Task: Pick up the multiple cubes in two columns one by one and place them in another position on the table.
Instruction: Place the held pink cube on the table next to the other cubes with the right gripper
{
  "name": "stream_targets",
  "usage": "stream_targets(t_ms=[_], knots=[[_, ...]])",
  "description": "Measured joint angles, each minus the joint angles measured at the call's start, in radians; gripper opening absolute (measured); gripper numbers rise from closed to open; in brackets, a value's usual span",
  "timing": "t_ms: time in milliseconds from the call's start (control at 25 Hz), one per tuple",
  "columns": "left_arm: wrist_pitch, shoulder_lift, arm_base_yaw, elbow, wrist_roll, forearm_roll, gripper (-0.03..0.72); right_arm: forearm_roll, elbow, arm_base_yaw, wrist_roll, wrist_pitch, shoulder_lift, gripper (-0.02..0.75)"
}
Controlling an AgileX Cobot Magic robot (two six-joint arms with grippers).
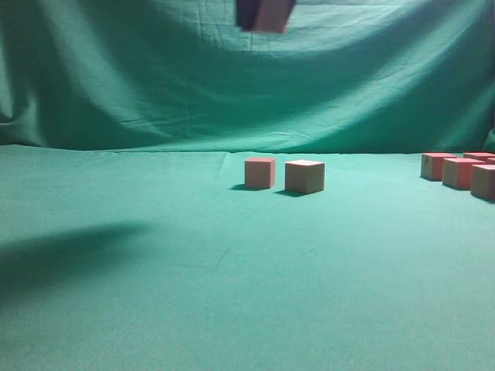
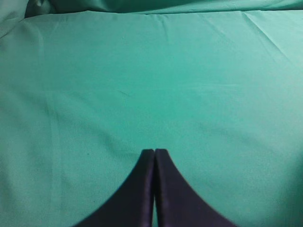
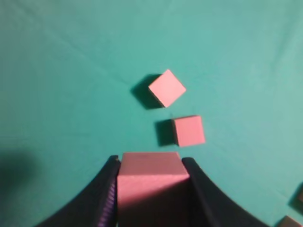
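Step in hand, as I read it: carrying a cube to the drop spot. The right gripper [image 3: 150, 189] is clenching a held cube [image 3: 151, 182] between its two dark fingers [image 3: 106, 198]; in the right wrist view the block is filling the lower centre of the frame, a finger pressing each side face. In the exterior view the same cube [image 1: 267, 14] is hanging at the top centre edge, well above the table [image 1: 155, 309], partly cut off by the frame.

Two placed cubes are sitting on the cloth at mid frame in the exterior view, left one [image 1: 260, 172] and right one [image 1: 304, 176], just beside each other but apart. In the right wrist view they are lying above the held block: one turned diagonally [image 3: 166, 88], one squarer [image 3: 189, 131].

The source group [image 1: 461, 171] is clustering at the right edge of the exterior view; at least four blocks are showing, the count is unclear because the frame is cutting them.

The left gripper [image 2: 154, 153] is idling over bare cloth at the bottom centre of its view, jaws pressed together, nothing between them.

Next move, judging from this: lowering the held cube onto free cloth near the two placed ones without knocking them, then releasing. The main risk is probably clipping the squarer one, which is nearest.
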Motion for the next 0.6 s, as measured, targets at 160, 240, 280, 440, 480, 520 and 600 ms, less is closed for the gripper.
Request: stream_targets(t_ms=[160,240,280,440,480,520,600], knots=[[0.0,0.0,0.0,0.0,0.0,0.0,0.0,0.011,-0.16,0.029,0.0,0.012,0.145,0.263],[0.0,0.0,0.0,0.0,0.0,0.0,0.0,0.028,-0.203,0.04,0.0,0.013,0.203,0.263],[0.0,0.0,0.0,0.0,0.0,0.0,0.0,0.033,-0.215,0.048,0.0,0.013,0.231,0.263],[0.0,0.0,0.0,0.0,0.0,0.0,0.0,0.049,-0.252,0.059,0.0,0.015,0.325,0.263],[0.0,0.0,0.0,0.0,0.0,0.0,0.0,0.05,-0.257,0.061,0.002,0.015,0.345,0.263],[0.0,0.0,0.0,0.0,0.0,0.0,0.0,0.05,-0.263,0.061,0.004,0.015,0.36,0.263],[0.0,0.0,0.0,0.0,0.0,0.0,0.0,0.048,-0.279,0.061,0.037,0.015,0.39,0.263]])
